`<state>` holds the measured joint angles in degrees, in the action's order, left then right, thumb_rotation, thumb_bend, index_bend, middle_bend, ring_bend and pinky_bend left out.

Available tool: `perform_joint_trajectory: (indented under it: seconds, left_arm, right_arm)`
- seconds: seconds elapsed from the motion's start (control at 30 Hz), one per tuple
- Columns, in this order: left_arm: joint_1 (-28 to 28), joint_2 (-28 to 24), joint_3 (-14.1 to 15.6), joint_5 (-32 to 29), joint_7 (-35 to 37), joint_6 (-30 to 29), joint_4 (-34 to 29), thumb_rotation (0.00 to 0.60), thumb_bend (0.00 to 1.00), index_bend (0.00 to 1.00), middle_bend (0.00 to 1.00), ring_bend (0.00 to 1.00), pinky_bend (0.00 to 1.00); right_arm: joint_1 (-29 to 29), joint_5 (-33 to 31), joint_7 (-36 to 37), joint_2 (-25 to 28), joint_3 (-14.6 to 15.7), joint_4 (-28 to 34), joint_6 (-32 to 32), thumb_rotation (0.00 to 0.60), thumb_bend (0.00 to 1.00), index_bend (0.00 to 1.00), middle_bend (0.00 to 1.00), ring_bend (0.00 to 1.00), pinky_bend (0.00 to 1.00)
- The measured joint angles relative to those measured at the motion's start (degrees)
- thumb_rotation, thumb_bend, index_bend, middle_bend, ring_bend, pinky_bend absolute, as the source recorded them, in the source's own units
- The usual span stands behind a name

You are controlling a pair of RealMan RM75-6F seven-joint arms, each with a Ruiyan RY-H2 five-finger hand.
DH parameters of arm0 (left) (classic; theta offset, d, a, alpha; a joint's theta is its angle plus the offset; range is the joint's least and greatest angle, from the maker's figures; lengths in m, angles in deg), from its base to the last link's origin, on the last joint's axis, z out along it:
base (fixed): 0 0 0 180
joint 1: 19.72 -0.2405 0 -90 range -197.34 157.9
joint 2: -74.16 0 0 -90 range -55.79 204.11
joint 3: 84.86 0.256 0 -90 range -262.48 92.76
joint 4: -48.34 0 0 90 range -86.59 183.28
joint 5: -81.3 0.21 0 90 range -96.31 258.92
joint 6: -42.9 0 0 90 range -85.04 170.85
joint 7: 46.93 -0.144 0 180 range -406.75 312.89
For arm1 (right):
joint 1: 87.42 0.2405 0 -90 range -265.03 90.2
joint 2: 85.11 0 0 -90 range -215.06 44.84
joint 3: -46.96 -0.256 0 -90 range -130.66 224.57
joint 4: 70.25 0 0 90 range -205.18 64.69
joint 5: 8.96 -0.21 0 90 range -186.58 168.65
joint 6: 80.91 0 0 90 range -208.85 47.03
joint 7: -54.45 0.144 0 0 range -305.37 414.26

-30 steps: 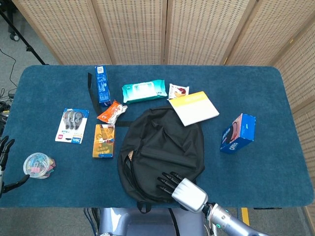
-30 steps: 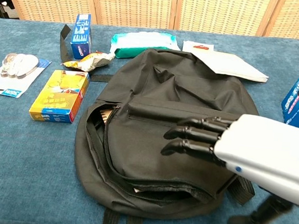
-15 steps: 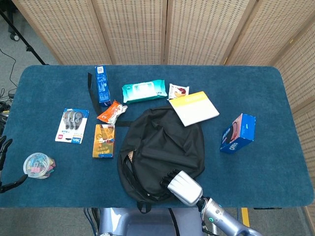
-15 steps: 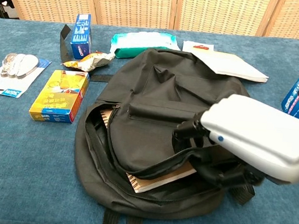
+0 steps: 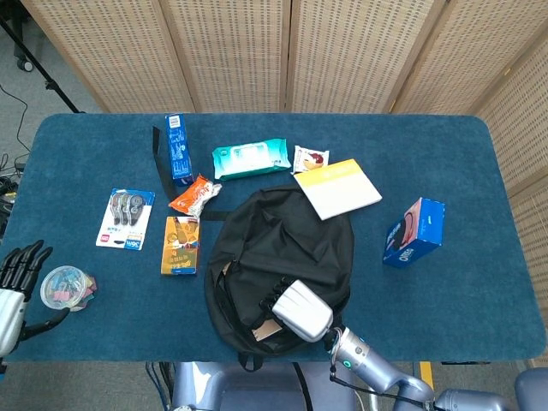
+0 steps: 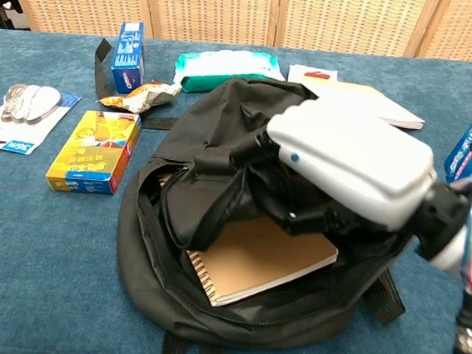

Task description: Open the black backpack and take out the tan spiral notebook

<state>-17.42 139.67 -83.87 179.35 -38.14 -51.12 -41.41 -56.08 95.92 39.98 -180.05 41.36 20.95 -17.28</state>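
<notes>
Hovering at the far left edge of the blue-covered bench (image 5: 479,163), the left robot hand (image 5: 15,287) holds nothing, its dark fingers spread upward just beside a clear plastic tub of small coloured bits (image 5: 67,287). Further right lie a blister pack of correction tape (image 6: 20,114), a yellow and orange box (image 6: 95,151), a crumpled orange snack packet (image 6: 139,93) and an upright blue carton (image 6: 128,53). A teal pack of wet wipes (image 6: 227,67) sits behind the black fabric backpack (image 6: 168,275), which lies flat in the middle with its main compartment open. The right robot hand (image 6: 337,174), white-backed with black fingers, grips the lifted front flap of the backpack and holds it up. Under that flap the tan spiral notebook (image 6: 257,259) rests inside the open compartment, its wire spine toward the near left. A white and yellow pad (image 5: 338,188) and a blue biscuit box (image 5: 414,231) lie to the right.
</notes>
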Motion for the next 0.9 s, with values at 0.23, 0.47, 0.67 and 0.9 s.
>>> perform_joint_trajectory:
  seconds: [0.23,0.47,0.67,0.9]
  left_arm:
    - [3.9,2.0,2.3,9.3,3.4,1.0,2.4,0.600,0.15,0.00,0.00,0.00,0.00]
    - [9.5,4.4,4.0,17.9,4.5,3.4,3.2,0.600,0.17,0.00,0.00,0.00,0.01]
    - [13.9,6.5,4.5,20.6,3.8,7.0,2.5,0.600,0.18,0.06,0.00,0.00,0.07]
    - [18.1,8.1,4.1,21.0,1.8,12.4,1.5,0.600,0.18,0.06,0.00,0.00,0.07]
  right_arm:
    - [1.5,-10.5,-2.3,-0.6,-6.7,2.7,-2.6,0.600,0.67,0.67,0.69,0.63,0.54]
    - [3.8,-28.0,-15.0,-2.3,-14.6,4.8,-3.9,0.600,0.67,0.67,0.69,0.63,0.54]
    - [6.4,-39.1,-24.6,-3.1,-18.1,7.1,-2.5,0.600,0.67,0.68,0.69,0.63,0.54]
    - [8.9,-46.9,-29.0,-3.5,-19.8,9.7,0.6,0.600,0.67,0.68,0.69,0.63,0.54]
